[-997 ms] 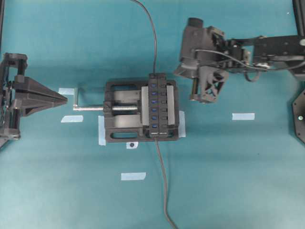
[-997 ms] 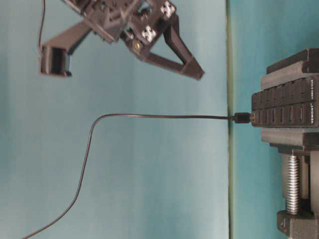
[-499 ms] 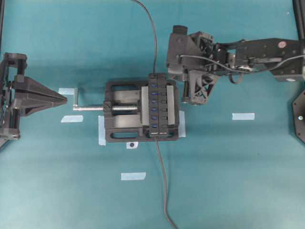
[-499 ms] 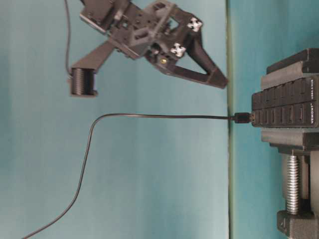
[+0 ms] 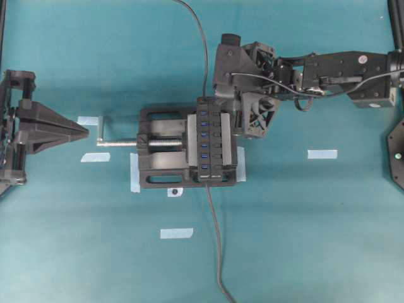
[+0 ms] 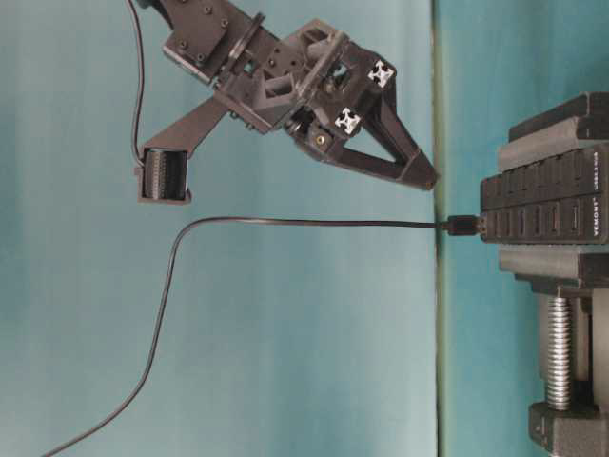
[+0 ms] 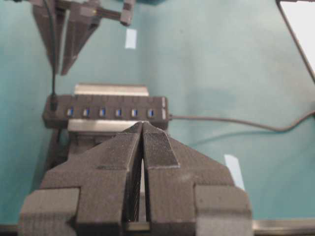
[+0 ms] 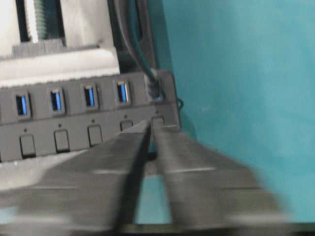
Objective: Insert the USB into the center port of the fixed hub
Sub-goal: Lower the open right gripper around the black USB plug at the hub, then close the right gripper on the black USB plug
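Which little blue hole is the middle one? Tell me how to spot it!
Find the black bench vise in the middle of the teal table; the long narrow black hub is clamped in it. A row of small blue slots runs along the hub. The center port is the third empty slot from the end where the thin dark cable is plugged in.

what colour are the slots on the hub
Blue slots on a black hub, clearest in the right wrist view.
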